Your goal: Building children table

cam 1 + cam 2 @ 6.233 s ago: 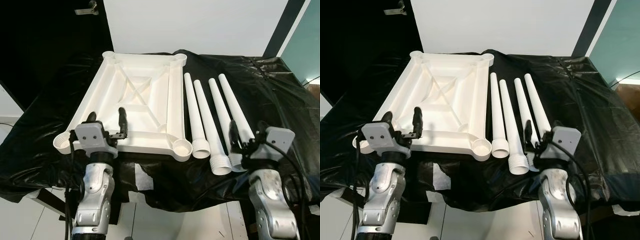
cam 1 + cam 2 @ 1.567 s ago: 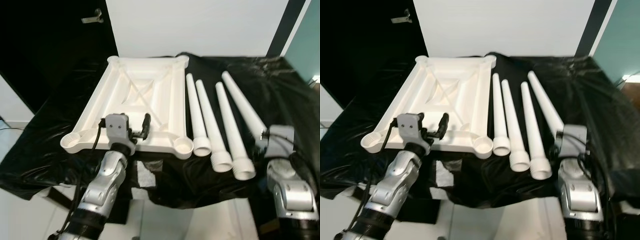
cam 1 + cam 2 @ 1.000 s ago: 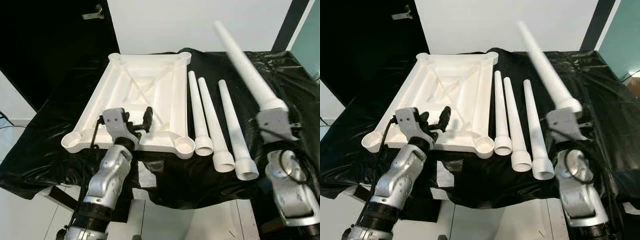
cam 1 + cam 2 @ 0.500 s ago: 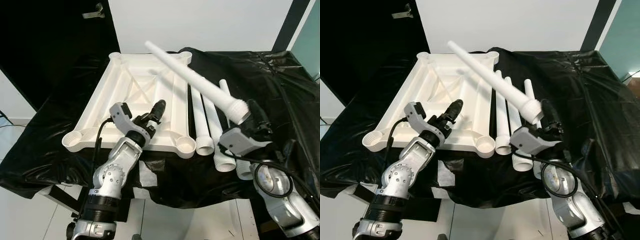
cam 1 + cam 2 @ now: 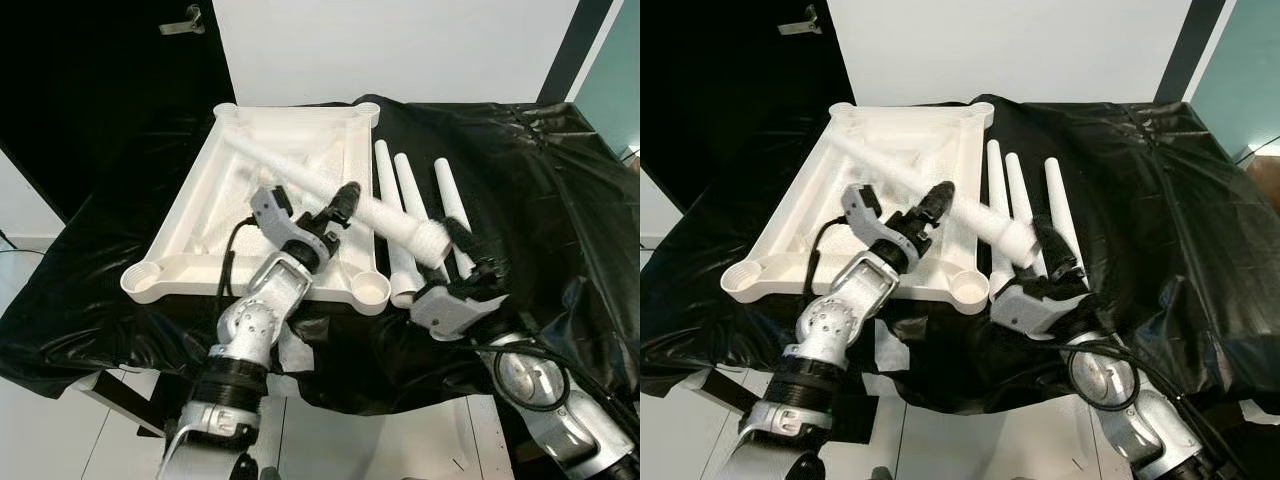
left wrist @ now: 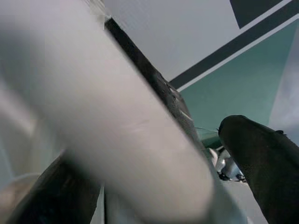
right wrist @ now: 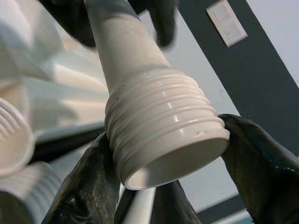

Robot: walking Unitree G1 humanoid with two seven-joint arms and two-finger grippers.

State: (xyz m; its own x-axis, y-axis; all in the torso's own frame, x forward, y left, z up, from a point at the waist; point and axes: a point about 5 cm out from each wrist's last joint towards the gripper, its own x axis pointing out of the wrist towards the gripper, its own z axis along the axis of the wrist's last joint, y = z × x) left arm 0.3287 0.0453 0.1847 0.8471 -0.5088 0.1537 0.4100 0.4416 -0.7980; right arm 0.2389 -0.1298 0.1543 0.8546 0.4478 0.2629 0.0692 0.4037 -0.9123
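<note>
A white plastic tabletop [image 5: 215, 190] lies upside down on a table covered with a black sheet [image 5: 540, 190]; it has a round socket at each corner and crossed ribs inside. Just beside it, on the robot's right, three white legs [image 5: 400, 215] lie side by side on the sheet, with their wide threaded ends toward the robot.

The right gripper [image 7: 163, 154] holds a fourth white leg [image 5: 930, 190] at its threaded end. Its two black fingers [image 7: 259, 163] are closed on the two sides of the thread, touching it. This leg is lifted off the sheet and runs slanted over the tabletop, with its thin end pointing toward the far left corner.

The left gripper [image 5: 315, 215] is raised above the near part of the tabletop, at the middle part of the held leg. Its fingers [image 5: 345, 200] stand apart, one on each side of the leg. In the left wrist view the leg passes very near between them, but I cannot tell if they touch it.
</note>
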